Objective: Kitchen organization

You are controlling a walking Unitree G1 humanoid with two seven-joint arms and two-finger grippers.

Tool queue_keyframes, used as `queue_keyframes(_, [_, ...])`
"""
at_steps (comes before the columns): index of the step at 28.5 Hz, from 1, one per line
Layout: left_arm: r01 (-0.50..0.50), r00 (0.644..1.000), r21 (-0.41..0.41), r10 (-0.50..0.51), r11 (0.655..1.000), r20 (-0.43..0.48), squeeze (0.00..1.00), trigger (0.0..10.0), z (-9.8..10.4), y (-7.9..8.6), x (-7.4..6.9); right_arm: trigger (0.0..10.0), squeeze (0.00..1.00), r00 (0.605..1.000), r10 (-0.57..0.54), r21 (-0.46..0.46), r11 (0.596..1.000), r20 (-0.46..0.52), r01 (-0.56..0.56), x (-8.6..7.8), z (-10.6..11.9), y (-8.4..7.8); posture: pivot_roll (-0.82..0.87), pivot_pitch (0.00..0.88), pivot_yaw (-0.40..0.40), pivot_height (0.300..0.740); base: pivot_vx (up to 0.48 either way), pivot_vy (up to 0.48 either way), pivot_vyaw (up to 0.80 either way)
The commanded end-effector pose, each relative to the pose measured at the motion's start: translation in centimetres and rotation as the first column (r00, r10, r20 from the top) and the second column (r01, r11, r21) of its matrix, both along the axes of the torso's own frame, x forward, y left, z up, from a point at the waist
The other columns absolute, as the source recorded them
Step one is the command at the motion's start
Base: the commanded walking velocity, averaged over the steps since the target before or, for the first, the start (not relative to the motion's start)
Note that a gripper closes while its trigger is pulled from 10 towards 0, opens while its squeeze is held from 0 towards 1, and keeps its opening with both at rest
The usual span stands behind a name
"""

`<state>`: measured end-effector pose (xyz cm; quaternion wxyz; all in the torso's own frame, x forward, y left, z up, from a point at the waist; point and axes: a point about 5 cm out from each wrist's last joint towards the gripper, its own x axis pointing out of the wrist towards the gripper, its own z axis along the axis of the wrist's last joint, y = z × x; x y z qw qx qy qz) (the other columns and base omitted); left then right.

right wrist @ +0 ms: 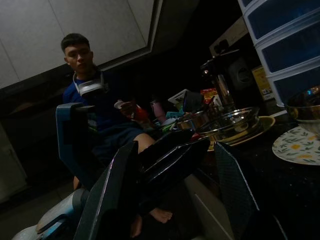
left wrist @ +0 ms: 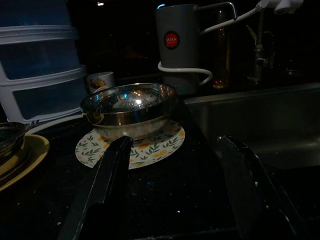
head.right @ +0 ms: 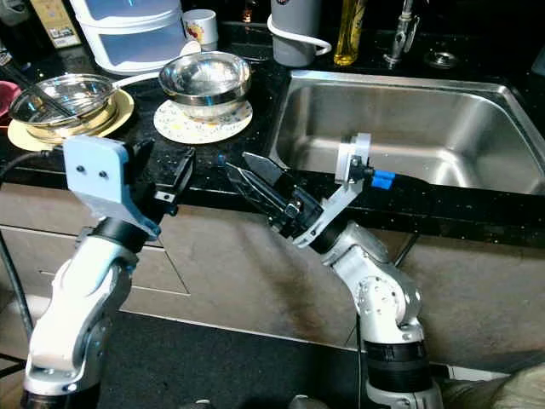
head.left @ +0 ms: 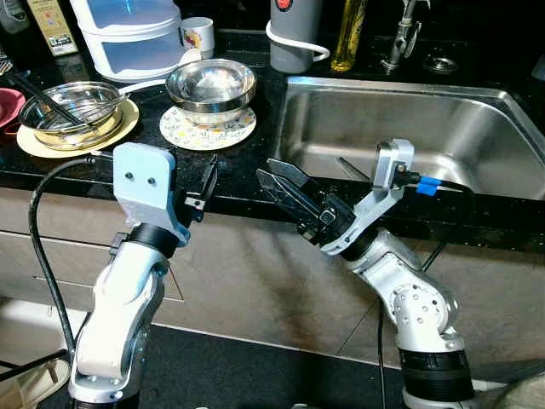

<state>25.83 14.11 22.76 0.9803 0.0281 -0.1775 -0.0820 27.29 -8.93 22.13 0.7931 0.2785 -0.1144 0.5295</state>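
Note:
A steel bowl (head.left: 210, 83) sits on a floral plate (head.left: 207, 129) on the black counter (head.left: 255, 175). To its left, a glass bowl (head.left: 70, 109) holding dark utensils rests on a yellow plate (head.left: 78, 139). My left gripper (left wrist: 175, 142) is open, held low at the counter's front edge and pointing at the steel bowl, with nothing between its fingers. My right gripper (head.left: 266, 169) is open too. It hovers at the counter edge just right of the left one, beside the sink's near left corner, pointing left.
A steel sink (head.left: 409, 128) fills the right of the counter, with a faucet (head.left: 400, 34) behind it. At the back stand a grey jug (head.left: 294, 34), an oil bottle (head.left: 349, 34), a mug (head.left: 197, 36) and plastic drawers (head.left: 132, 38). A seated person (right wrist: 95, 100) is off to my left.

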Motion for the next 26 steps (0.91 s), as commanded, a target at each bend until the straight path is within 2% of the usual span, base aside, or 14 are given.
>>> queue_keyframes(1, [-0.013,1.0,0.015,0.013,1.0,0.001,0.0,10.0,0.13,0.14,-0.14,10.0,0.0,0.999,0.028,0.01,1.0,0.018,-0.028,-0.3,0.69,0.33,0.04,0.047,-0.029,0.732,0.251,0.0,0.0])
queue_keyframes(26, [0.004,1.0,0.019,-0.004,1.0,0.007,0.0,10.0,0.22,-0.23,-0.16,10.0,0.0,0.997,0.074,-0.003,0.997,0.011,-0.074,-0.61,0.52,0.84,0.04,0.036,-0.033,0.732,0.38,0.0,0.0])
